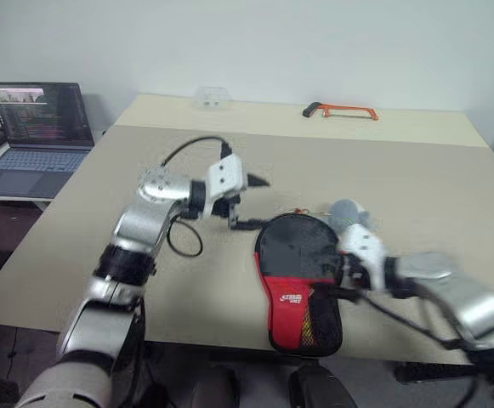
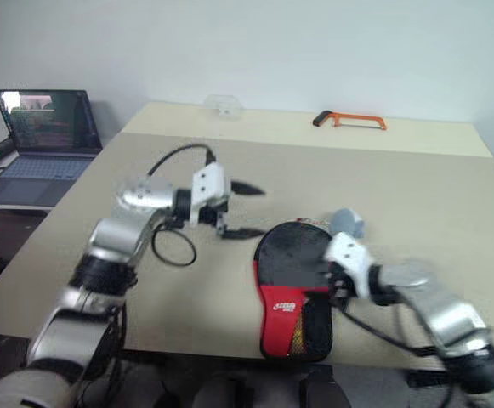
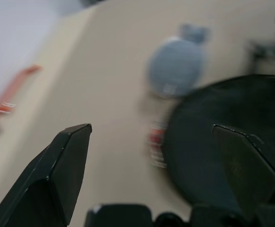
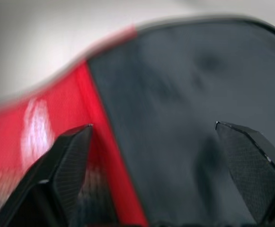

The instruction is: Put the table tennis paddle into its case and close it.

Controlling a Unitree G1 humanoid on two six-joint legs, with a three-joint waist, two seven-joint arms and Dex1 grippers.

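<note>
The case (image 1: 298, 272) lies flat near the table's front edge, its round black part away from me and its red panel with white lettering nearer me. A grey plush charm (image 1: 346, 212) rests just beyond it on the right. The table tennis paddle is hidden from view. My left gripper (image 1: 259, 202) hangs open above the table, just left of the case's round end, with nothing between its fingers. At the case's right side my right gripper (image 1: 340, 279) is open and close over the fabric; the right wrist view shows the black and red cloth (image 4: 184, 94) between its empty fingers.
An orange-framed hacksaw (image 1: 342, 110) and a small clear plastic box (image 1: 211, 97) lie at the table's far edge. A laptop (image 1: 34, 127) stands open on a side desk to the left. The case's narrow end reaches the table's front edge (image 1: 229, 338).
</note>
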